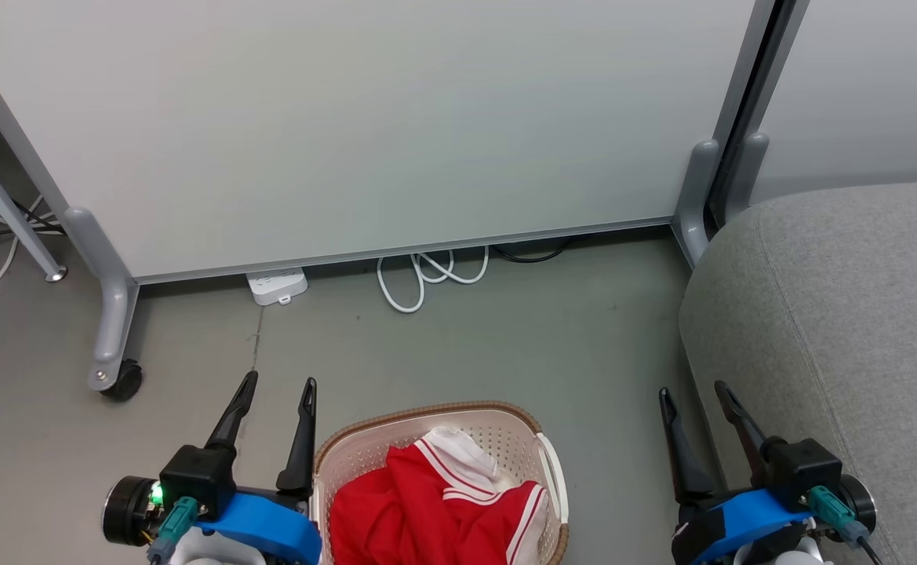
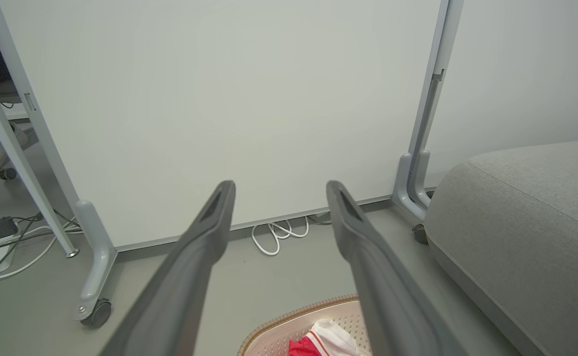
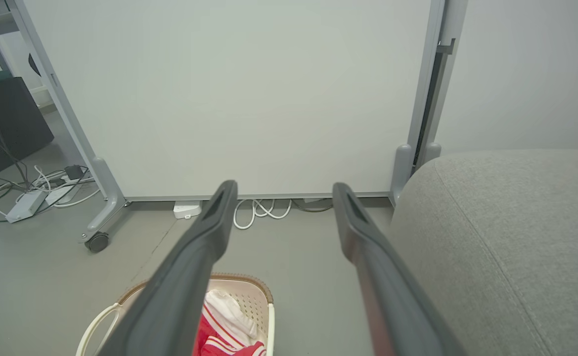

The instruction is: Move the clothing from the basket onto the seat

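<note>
**A:** From the head camera, where to find the clothing (image 1: 411, 502)?

**B:** Heaped in the basket (image 1: 427, 410), down on the floor between the two arms. Not yet on the seat (image 1: 835, 314), off to the right.

**A:** And the claws?

**B:** Left claw (image 1: 280, 380) spread open, holding nothing, just beside the basket's left rim. Right claw (image 1: 693, 390) likewise open and bare, close against the seat's edge and well apart from the basket.

**A:** From the left wrist?

**B:** Open fingers (image 2: 204, 237) aimed at the pale panel (image 2: 219, 99), with a scrap of red and white low between them.

**A:** From the right wrist?

**B:** Fingers parted there too. Basket at lower left, seat to the right.

**A:** How to start well?

**B:** Probably tip a claw down over the heap and pinch a raised fold, not the rim. Then lift clear of the basket wall before swinging right.

**A:** Which way does the clothing point?

**B:** Crumpled, so no clear long axis. Striped hems running slantwise, white lining at the far end, toward the panel. Basket cut off by the bottom edge, so cannot tell its long axis.
</note>
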